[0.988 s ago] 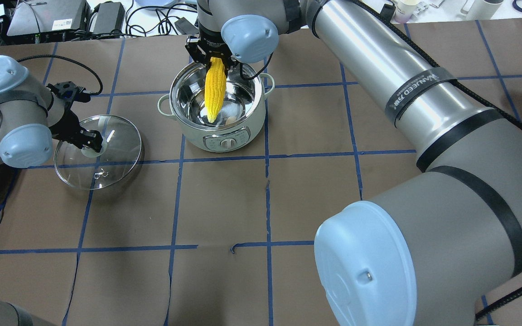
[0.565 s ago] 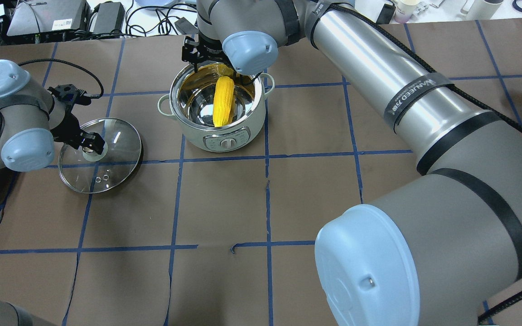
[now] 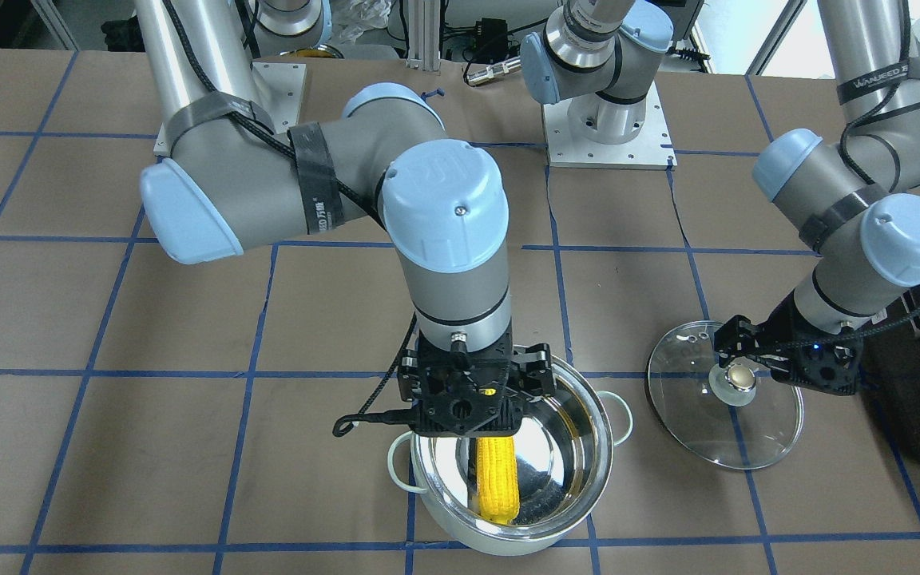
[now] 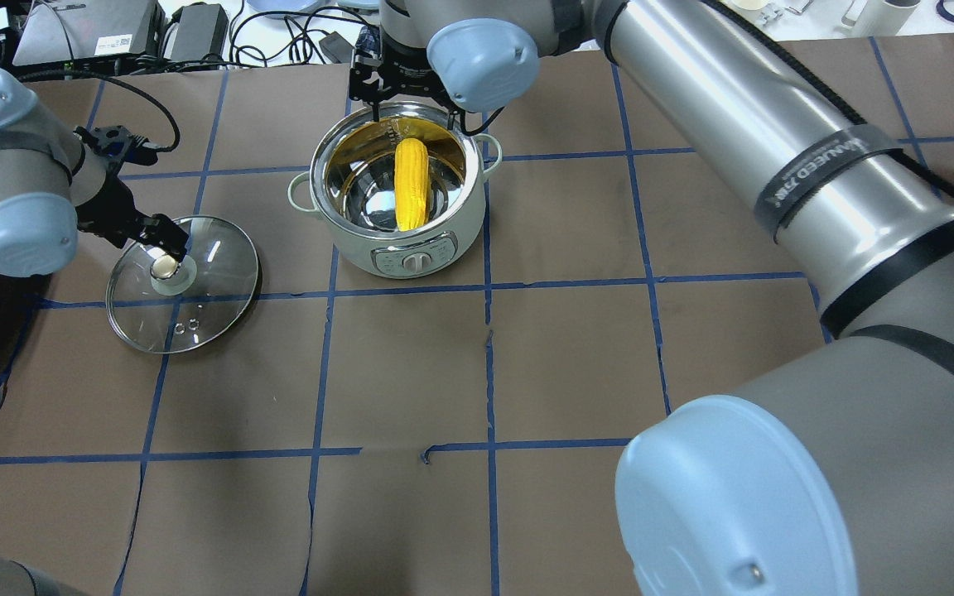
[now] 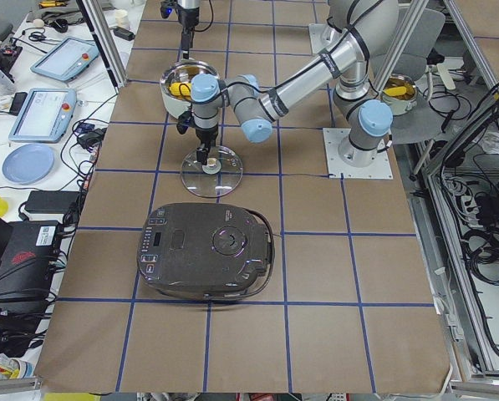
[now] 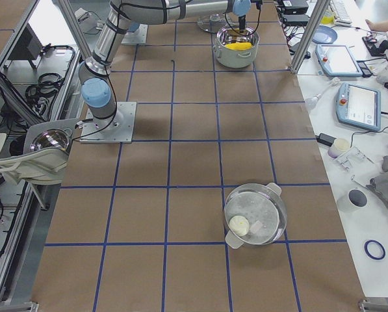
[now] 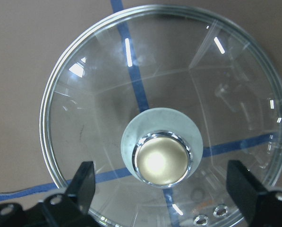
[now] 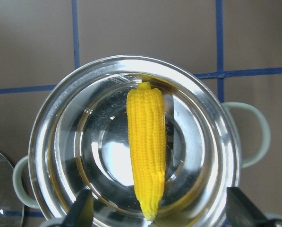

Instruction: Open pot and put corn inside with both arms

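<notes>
The pot (image 4: 444, 244) stands open at the table's far middle, its steel inside showing. The yellow corn (image 4: 411, 184) lies inside it, leaning on the wall, and also shows in the right wrist view (image 8: 146, 142). My right gripper (image 3: 472, 415) hangs open and empty just above the pot's rim. The glass lid (image 4: 212, 290) lies flat on the table to the pot's left, its brass knob (image 7: 160, 161) up. My left gripper (image 4: 169, 248) is open just above the knob, one finger on either side, not touching it.
A large dark grey appliance (image 5: 207, 251) sits at the table's left end, close behind my left arm. A second steel pot (image 6: 255, 214) stands at the right end. Cables and devices (image 4: 79, 33) lie beyond the far edge.
The right gripper let go of the corn, which dropped into the pot, and pulled up and back. The left gripper set the lid flat, opened and rose off the knob.
</notes>
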{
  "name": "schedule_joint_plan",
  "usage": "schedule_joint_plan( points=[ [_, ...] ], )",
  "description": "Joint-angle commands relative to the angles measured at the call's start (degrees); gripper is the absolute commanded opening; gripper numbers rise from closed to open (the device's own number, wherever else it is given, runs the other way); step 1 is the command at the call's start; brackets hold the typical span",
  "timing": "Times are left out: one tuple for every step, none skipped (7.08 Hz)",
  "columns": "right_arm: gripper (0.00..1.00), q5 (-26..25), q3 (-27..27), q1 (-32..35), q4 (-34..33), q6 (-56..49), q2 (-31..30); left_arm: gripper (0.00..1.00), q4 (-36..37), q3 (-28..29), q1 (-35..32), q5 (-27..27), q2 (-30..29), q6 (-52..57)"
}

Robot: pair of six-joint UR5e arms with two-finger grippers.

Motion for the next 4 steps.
schedule_joint_plan(
  points=[
    [1.00,0.68,9.39,-8.83,5.54,-8.28,-10.05,1.00,-21.22,13.77,-4.07,-0.03,1.82,-2.03],
    [1.00,-0.27,16.85,-11.92,5.81,-13.27,-16.72,1.00,-26.44,17.93,-7.84,0.06,2.96,-6.40],
    [1.00,-0.45,25.28,-13.69,5.64,-16.98,-23.83,1.00,-28.67,19.36,-11.71,0.50,4.71,-13.23],
    [1.00,-0.63,31.63,-13.88,5.81,-17.36,-29.38,1.00,-29.91,19.46,-14.88,0.50,6.82,-20.52]
  ],
)
